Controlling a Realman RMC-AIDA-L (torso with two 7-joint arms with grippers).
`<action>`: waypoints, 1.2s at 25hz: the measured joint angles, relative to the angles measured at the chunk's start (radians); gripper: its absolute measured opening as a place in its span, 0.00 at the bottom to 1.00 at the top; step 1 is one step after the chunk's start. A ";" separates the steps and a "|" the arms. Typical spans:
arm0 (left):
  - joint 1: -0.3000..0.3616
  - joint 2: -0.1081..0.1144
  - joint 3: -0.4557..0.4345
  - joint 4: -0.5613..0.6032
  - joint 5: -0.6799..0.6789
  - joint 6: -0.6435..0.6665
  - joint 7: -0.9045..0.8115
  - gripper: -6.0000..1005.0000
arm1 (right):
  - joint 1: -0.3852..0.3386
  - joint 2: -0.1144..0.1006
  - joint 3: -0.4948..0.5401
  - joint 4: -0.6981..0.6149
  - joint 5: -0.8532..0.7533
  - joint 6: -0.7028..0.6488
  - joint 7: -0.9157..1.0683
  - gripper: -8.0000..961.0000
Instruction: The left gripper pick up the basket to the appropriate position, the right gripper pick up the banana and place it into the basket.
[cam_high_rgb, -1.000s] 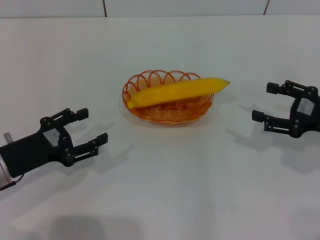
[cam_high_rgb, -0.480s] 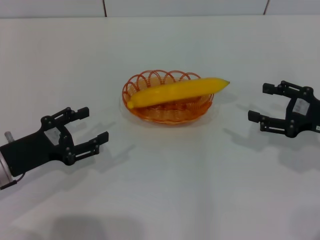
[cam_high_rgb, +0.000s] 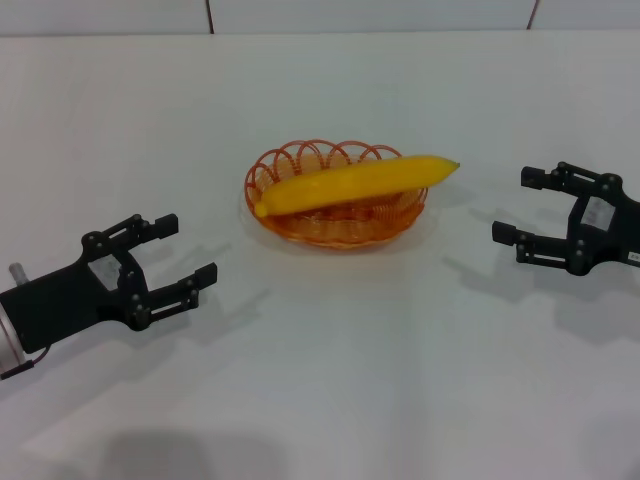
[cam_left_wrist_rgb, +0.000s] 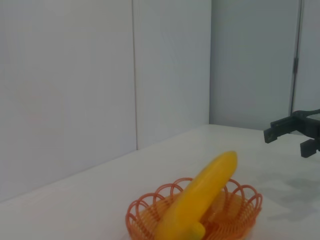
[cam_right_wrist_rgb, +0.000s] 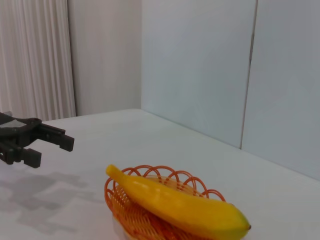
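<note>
Head view: banana (cam_high_rgb: 355, 184) lies across the basket (cam_high_rgb: 335, 226) at the tabletop (cam_high_rgb: 330, 350) centre, tip overhanging the right rim; left end effector (cam_high_rgb: 172, 258) near left, fingers spread, empty; right end effector (cam_high_rgb: 520, 206) at right, fingers spread, empty.
Left wrist view: banana (cam_left_wrist_rgb: 199, 200) in basket (cam_left_wrist_rgb: 145, 220); right end effector (cam_left_wrist_rgb: 287, 137) beyond, apart.
Right wrist view: banana (cam_right_wrist_rgb: 175, 204) in basket (cam_right_wrist_rgb: 120, 207); left end effector (cam_right_wrist_rgb: 50, 149) beyond, apart.

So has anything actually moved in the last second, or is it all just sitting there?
Only the right gripper moved: it slid a little toward the basket, open and empty. The left gripper stayed put, also open. The banana still lies across the basket, untouched.
</note>
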 joint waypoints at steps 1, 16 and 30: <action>0.000 0.000 0.000 0.000 0.000 0.000 0.000 0.81 | 0.000 0.000 0.000 0.000 0.000 0.000 0.000 0.87; -0.001 0.000 0.000 0.002 -0.002 0.000 0.000 0.81 | 0.007 0.000 -0.002 0.004 -0.001 -0.001 0.000 0.87; -0.002 0.000 0.000 0.003 -0.002 -0.004 0.000 0.81 | 0.014 0.001 -0.003 0.014 -0.002 -0.001 0.000 0.87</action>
